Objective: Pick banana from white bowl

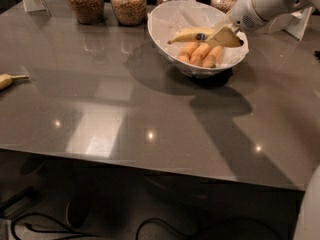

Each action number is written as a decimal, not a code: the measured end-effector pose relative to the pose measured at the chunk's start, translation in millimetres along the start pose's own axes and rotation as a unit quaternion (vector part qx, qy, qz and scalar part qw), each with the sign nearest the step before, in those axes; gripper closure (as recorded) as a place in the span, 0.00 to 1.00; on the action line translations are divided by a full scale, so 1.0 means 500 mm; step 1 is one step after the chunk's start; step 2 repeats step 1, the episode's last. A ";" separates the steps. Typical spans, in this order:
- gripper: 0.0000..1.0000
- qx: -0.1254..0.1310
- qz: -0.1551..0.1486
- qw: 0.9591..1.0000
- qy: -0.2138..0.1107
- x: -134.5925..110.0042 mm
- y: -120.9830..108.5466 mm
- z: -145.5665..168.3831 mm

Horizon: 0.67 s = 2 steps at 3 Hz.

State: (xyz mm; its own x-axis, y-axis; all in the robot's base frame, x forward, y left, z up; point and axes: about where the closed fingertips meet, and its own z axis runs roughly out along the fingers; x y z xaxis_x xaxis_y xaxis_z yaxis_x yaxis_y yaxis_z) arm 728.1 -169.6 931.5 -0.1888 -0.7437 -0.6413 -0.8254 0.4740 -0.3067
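While the robot's white arm reaches in from the right, its gripper [226,36] is raised near the rim of the large deep white oval bowl [151,31], over the right side of the crumpled white paper lining. The long curved yellow banana [187,34] with the small dark blue sticker is held up in the gripper, just above three stubby orange pieces [200,55]. Its right end sticks out beyond the gripper. The gripper has clamped the fruit. The chief risk, as I judge it, comes from where the hold falls. A grip near the middle leaves the banana sticking out on both sides, so on the lift it could pivot downward, twist free and drop back among the orange pieces. A low or sideways exit could also catch the paper or knock the glossy rim, shoving the bowl across the smooth grey table [125,109] toward the grain-filled glass jars [128,3] behind it. A pale banana piece [6,80] at the table's left edge lies well apart and should not matter.
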 end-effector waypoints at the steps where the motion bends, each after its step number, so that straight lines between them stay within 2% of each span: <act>1: 1.00 0.017 -0.018 0.999 -0.030 -0.027 0.013 -0.080; 2: 1.00 0.017 -0.018 0.999 -0.030 -0.027 0.013 -0.080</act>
